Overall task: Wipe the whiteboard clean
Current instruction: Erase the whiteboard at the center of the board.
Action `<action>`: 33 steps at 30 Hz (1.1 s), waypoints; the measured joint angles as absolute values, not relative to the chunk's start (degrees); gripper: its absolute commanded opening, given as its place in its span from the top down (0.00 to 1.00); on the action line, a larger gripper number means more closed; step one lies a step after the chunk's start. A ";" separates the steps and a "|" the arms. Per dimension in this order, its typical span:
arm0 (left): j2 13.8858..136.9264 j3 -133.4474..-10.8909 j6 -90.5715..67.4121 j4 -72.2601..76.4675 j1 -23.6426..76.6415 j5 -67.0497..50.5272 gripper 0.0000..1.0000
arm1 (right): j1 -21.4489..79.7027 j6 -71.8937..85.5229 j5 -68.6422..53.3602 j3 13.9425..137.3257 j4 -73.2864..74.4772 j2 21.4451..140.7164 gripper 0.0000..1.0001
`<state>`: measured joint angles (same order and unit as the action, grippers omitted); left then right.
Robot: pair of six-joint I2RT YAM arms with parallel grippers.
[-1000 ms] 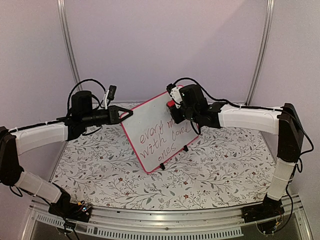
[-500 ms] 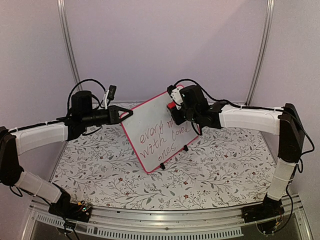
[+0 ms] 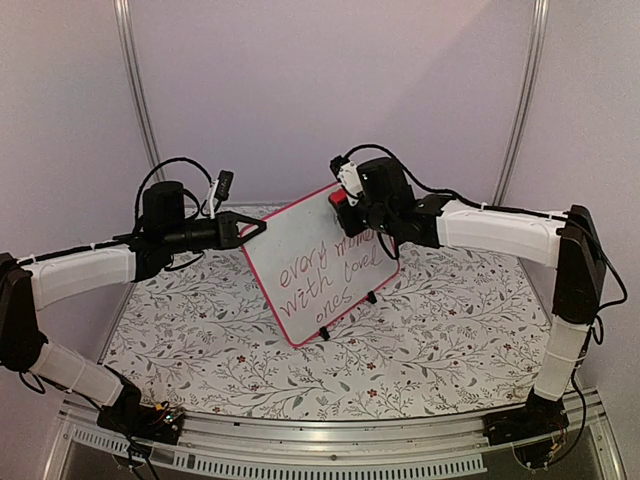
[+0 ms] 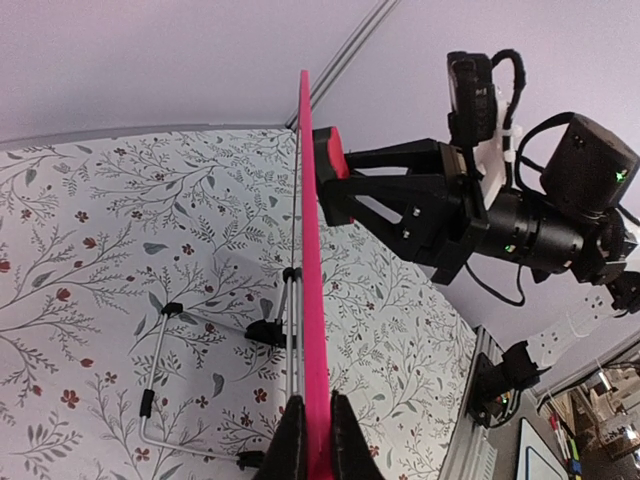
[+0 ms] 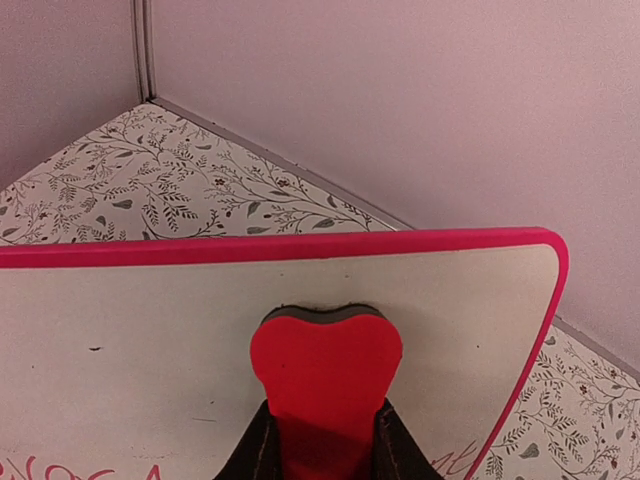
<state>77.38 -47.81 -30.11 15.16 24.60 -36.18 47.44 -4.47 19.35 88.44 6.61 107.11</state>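
A: Looking for the whiteboard. Where?
B: Standing about the middle of the worktop, nearer its far edge. Leaning back on small black feet and a wire stand behind. Turned a little askew, with a thin pink-red frame all round.

A: Written on?
B: Yes, three handwritten lines in dark reddish ink across the lower half, ending in "with loved ones". Mostly white above that.

A: And the left pincer?
B: Pinched shut on the frame at the board's left edge, with a finger on each face. Seen edge-on from the left wrist.

A: The right pincer?
B: Closed narrow on a red heart-shaped eraser, with a thin dark layer on the side toward the board. Pressed flat against the white surface just below the top edge, near the top right corner, above the writing.

A: Touching the ink?
B: Cannot tell from above. From the right wrist, just the tops of a few letters at the bottom, beside the fingers
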 measured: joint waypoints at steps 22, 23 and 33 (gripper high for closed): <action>77.38 -47.81 -30.92 15.09 24.60 -35.46 1.00 | 47.57 -2.46 17.43 81.01 2.98 105.75 0.75; 77.36 -47.81 -30.92 15.09 24.60 -35.46 1.00 | 47.57 -2.46 17.43 81.01 2.96 105.75 0.75; 77.38 -47.81 -30.92 15.07 24.60 -35.44 1.00 | 47.86 -2.37 17.32 78.74 2.09 105.27 0.75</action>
<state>77.38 -47.81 -30.92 15.07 24.60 -35.44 47.86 -2.37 17.32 78.74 2.09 105.27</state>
